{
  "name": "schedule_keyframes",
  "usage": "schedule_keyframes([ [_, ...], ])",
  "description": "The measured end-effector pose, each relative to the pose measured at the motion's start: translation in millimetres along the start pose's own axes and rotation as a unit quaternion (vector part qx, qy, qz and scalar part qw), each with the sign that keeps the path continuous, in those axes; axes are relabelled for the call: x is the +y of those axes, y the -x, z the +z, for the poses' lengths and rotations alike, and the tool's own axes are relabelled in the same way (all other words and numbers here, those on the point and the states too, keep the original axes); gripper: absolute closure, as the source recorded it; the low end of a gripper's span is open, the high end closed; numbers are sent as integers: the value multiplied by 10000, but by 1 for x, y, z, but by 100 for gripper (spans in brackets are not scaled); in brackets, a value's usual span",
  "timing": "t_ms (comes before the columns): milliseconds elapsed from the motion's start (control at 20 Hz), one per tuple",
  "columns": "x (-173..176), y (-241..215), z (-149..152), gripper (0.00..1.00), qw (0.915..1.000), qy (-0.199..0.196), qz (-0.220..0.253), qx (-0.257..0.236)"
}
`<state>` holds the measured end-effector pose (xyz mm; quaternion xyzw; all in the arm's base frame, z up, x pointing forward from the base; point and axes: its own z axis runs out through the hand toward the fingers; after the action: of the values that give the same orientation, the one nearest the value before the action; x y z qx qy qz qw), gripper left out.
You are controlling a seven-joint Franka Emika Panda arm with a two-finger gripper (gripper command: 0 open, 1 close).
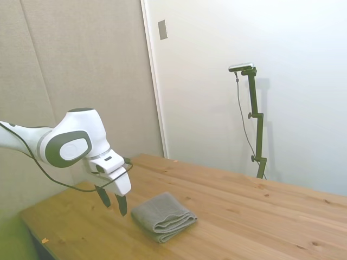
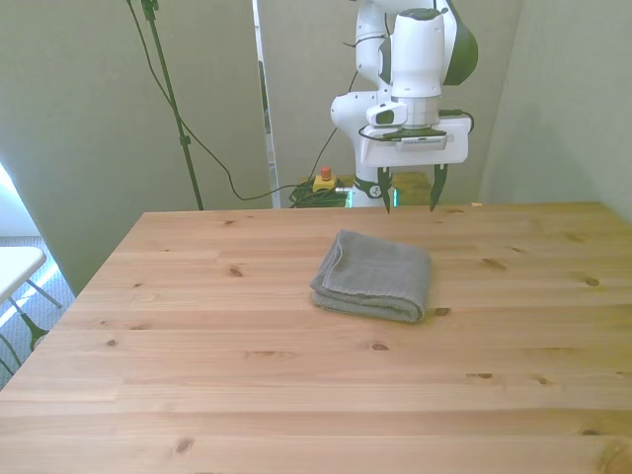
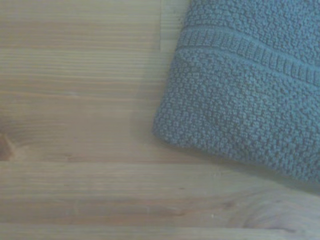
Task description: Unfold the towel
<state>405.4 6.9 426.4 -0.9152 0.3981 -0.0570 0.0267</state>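
Front view: towel folded, nothing begun

Your towel (image 2: 373, 276) lies folded mid-desk (image 2: 197, 395), layered edges facing the camera. Pincer (image 2: 407, 197) hangs above the far edge, fingers spread, empty, clear of the cloth. Wrist view shows one corner only. Judgement: no step done yet; you have the grasp and the whole unfolding left.
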Motion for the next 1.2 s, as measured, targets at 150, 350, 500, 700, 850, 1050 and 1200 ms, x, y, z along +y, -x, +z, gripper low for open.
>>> schedule_keyframes([
  [150, 4, -8, 0, 0, 10000, -30, 47, -19],
  [350, 41, -73, -12, 0, 9985, -216, 508, -12],
  [500, 71, -104, -9, 0, 9952, -331, 909, -120],
  [700, 102, -118, -1, 0, 9856, -578, 1559, -323],
  [850, 118, -120, 12, 0, 9757, -1059, 1861, -463],
  [1050, 129, -120, 37, 0, 9691, -1430, 1924, -585],
  [1200, 125, -120, 46, 0, 9674, -1639, 1813, -657],
])
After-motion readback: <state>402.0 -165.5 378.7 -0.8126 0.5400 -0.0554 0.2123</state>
